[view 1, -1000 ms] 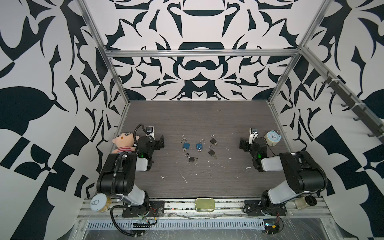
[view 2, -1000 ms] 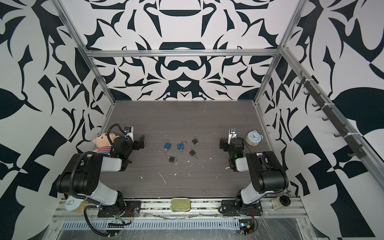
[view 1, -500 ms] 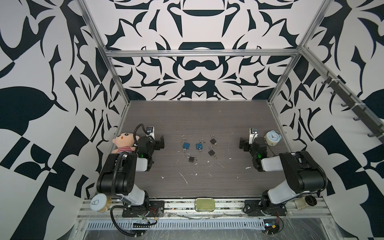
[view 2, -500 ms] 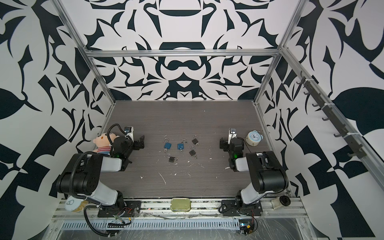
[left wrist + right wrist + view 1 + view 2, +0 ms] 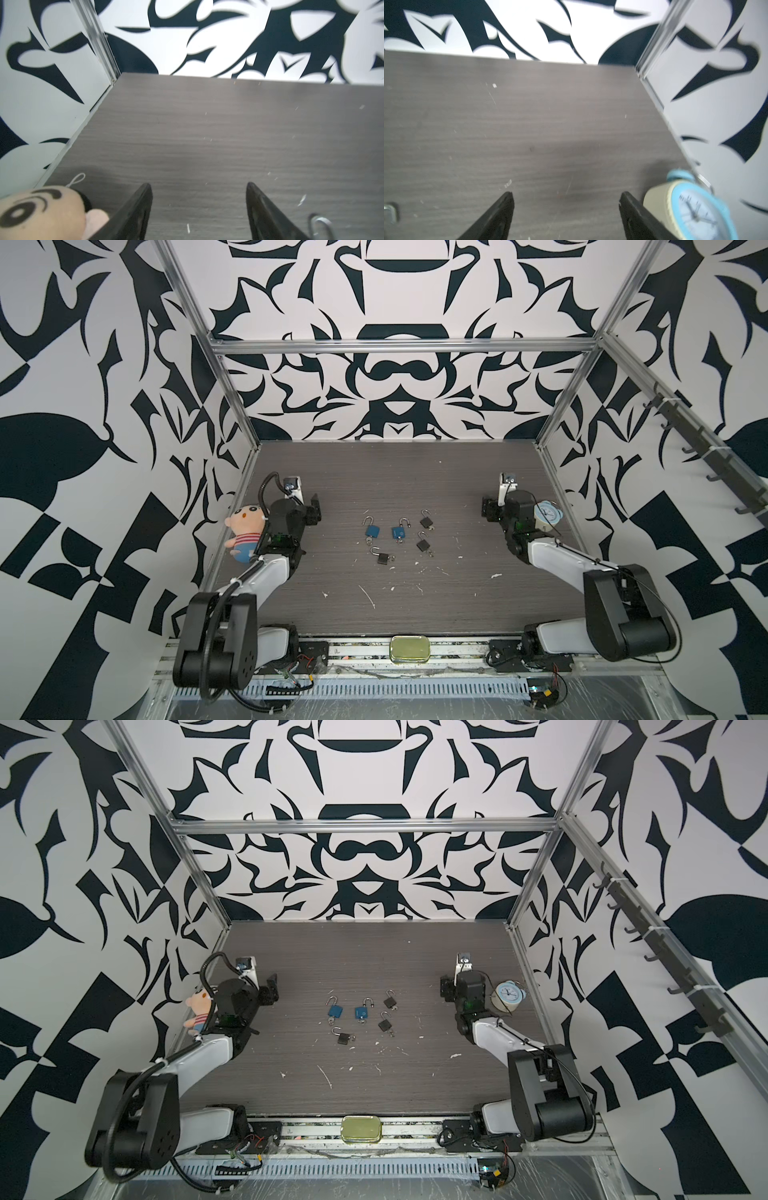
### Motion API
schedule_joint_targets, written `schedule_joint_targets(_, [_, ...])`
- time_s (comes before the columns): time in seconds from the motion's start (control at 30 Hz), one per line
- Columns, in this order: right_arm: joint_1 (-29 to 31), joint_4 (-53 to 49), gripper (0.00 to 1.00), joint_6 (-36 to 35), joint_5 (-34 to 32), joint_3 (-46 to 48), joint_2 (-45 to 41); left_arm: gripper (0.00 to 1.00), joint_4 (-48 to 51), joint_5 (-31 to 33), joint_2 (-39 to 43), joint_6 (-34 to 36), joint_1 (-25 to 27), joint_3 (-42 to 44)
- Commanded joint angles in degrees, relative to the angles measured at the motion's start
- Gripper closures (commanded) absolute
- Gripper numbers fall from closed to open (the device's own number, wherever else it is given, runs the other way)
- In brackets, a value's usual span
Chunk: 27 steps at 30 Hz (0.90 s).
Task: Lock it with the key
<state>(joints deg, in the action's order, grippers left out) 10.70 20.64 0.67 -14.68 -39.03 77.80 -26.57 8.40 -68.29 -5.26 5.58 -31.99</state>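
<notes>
Several small padlocks lie in a cluster mid-table with their shackles open. Two are blue (image 5: 372, 531) (image 5: 398, 533), the others dark (image 5: 426, 521) (image 5: 383, 558). A small silver key (image 5: 391, 558) seems to stick out of the dark one nearest the front; the other keys are too small to tell. My left gripper (image 5: 313, 510) (image 5: 198, 185) hovers open left of the cluster, holding nothing. One shackle (image 5: 319, 224) shows beside it in the left wrist view. My right gripper (image 5: 488, 508) (image 5: 565, 194) stands open on the right, over bare table.
A plush doll (image 5: 245, 531) leans on the left wall beside my left arm. A blue alarm clock (image 5: 547, 516) stands right next to my right gripper. A brass tin (image 5: 409, 649) sits on the front rail. Patterned walls enclose the table.
</notes>
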Motion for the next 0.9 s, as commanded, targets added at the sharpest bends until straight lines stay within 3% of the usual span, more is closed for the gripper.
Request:
schedule_joint_targets(0.0, [5.0, -16.6, 0.17, -1.2, -0.6, -7.7, -0.5, 0.27, 19.4, 1.2, 3.9, -6.8, 2.3, -6.3])
schedule_joint_targets(0.2, [10.9, -27.7, 0.23, -0.7, 11.4, -14.6, 5.6, 0.3, 36.5, -2.0, 6.0, -12.4, 6.1, -13.2])
schedule_joint_targets(0.4, [15.0, -31.3, 0.29, -0.4, 17.7, -17.8, 11.9, 0.3, 39.1, -7.1, 8.7, -15.1, 6.7, -11.9])
schedule_joint_targets(0.87, [19.2, -32.8, 0.39, -0.1, 18.8, -25.2, 24.1, 0.34, 39.1, -9.2, 9.9, -16.2, 6.7, -10.4])
